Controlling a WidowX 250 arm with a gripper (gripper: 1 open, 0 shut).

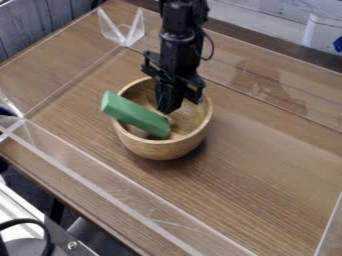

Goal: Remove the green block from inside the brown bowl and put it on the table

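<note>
Green block (pixel 134 112) tilts over the brown bowl's (pixel 171 150) rim, its inner end in plain view just below the claw (pixel 170 104).

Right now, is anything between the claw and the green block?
No, nothing. In the camera view the claw is shut empty, just clear of the green block, inside the brown bowl.

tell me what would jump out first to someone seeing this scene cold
The bright green block stands out most, tilted near the middle of the picture with one end poking out over the left rim of the brown bowl. Right above it, the black gripper points straight down into the bowl, shut on nothing. Around them spreads the wood-grain table.
</note>
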